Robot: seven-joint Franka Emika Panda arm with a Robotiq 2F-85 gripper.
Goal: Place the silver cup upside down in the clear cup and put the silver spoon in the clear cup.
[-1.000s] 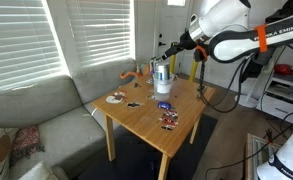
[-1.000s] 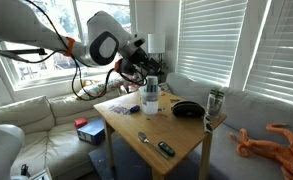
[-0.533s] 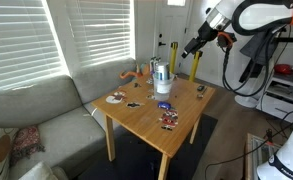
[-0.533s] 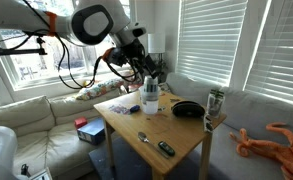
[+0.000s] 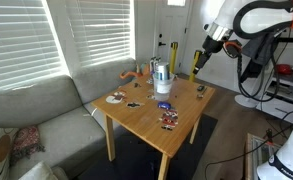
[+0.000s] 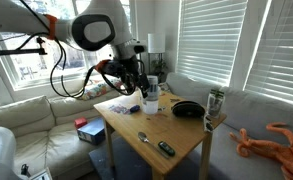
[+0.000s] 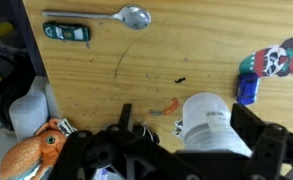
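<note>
Wrist view: I look straight down on the wooden tabletop [image 7: 136, 70]; my gripper [image 7: 186, 130] comes in from the bottom of the picture.
Gripper state: the jaws stand spread as wide as they go, and I have nothing in them.
Gripper place: in an exterior view the gripper [image 5: 203, 50] hangs in the air, higher than the cups and apart from them.
Clear cup: the clear cup [image 6: 149, 103] stands upright near the middle of the tabletop. In the wrist view its pale shape shows below, between the two jaws.
Silver cup: in an exterior view the silver cup [image 5: 163, 69] shows as a grey shiny part sitting in the top of the clear cup. It is too small for me to tell which way up it is.
Spoon: the spoon [image 7: 106, 15] lies flat on the tabletop, well apart from the cups. Its handle points toward the tabletop edge.
Beside spoon: a small dark object [image 7: 66, 33] lies just next to the spoon and along it.
Near clear cup: a blue piece [image 7: 248, 88] lies on the tabletop.
Other things: a black soft case [image 6: 188, 108] is on the tabletop, and a jar [image 6: 216, 102] stands near the edge on the blinds' side.
Past the edge: an orange toy [image 7: 31, 150] lies beyond the tabletop.
</note>
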